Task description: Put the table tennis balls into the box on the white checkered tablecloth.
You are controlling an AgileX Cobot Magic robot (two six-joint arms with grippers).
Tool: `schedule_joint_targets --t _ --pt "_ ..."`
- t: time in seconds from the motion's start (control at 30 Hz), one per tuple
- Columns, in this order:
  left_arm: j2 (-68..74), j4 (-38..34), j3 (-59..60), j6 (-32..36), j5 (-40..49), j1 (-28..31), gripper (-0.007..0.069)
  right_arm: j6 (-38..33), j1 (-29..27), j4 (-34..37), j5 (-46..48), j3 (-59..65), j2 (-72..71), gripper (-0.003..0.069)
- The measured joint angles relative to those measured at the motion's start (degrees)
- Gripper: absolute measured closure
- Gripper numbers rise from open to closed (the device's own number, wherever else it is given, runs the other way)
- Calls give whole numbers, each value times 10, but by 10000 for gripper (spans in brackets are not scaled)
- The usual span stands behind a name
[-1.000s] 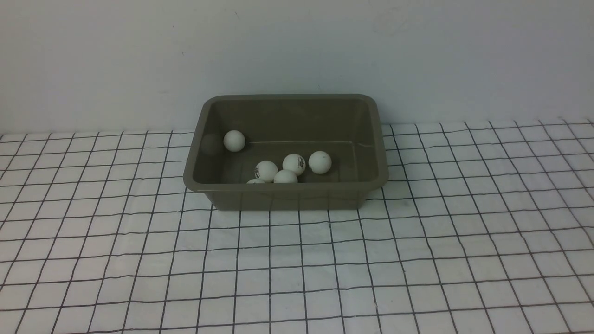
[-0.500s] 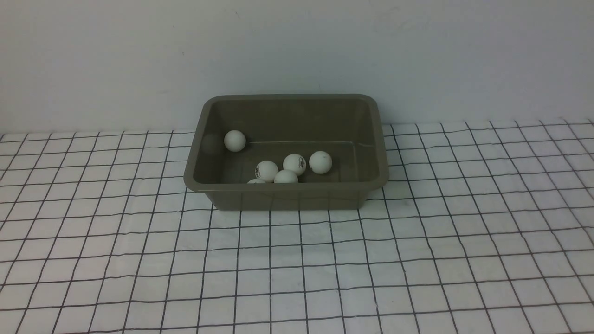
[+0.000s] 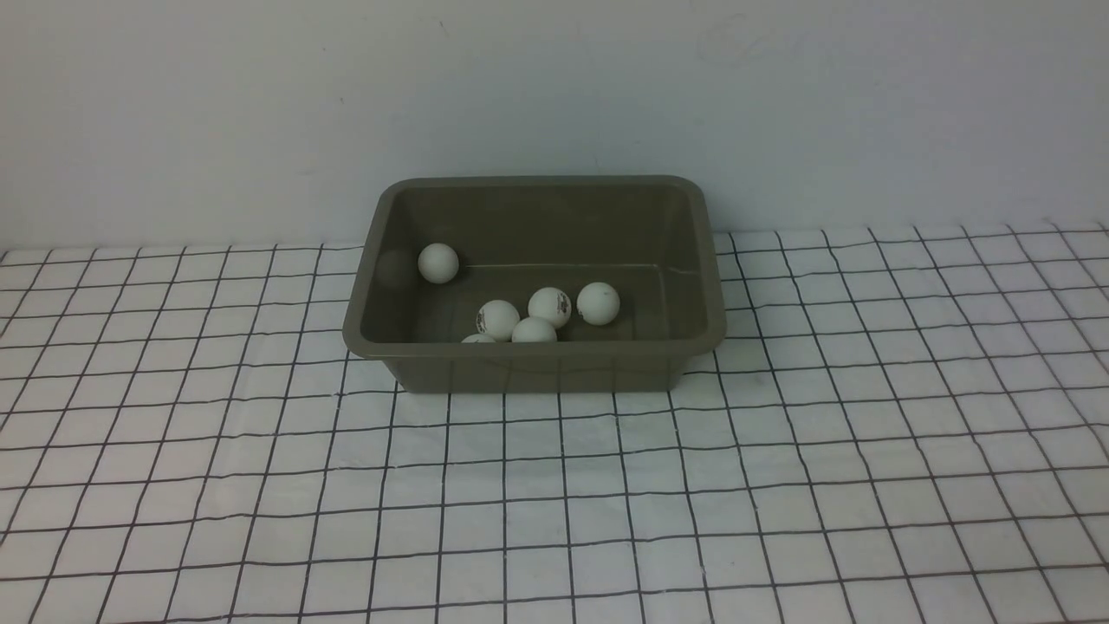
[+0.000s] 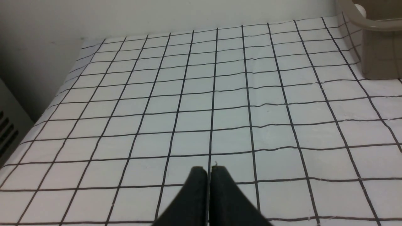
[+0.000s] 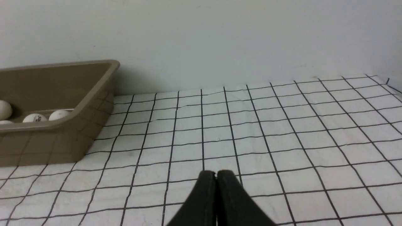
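Note:
The olive-brown box stands on the white checkered tablecloth near the back wall. Several white table tennis balls lie inside it: one by the left wall, a cluster near the front wall, one mostly hidden behind the front rim. No ball shows on the cloth. My left gripper is shut and empty, low over bare cloth to the left of the box. My right gripper is shut and empty over bare cloth to the right of the box. Neither arm shows in the front view.
A plain grey wall rises right behind the box. The cloth's left edge drops off beside a dark vented panel in the left wrist view. The cloth's far right corner shows in the right wrist view.

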Motion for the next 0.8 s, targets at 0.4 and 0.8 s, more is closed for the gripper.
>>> schedule_joint_targets --t 0.4,0.8 --pt "0 -1 0 0 1 0 629 0 1 6 14 25 -48 676" --pt "0 -1 0 0 1 0 629 0 1 8 50 24 -48 676"
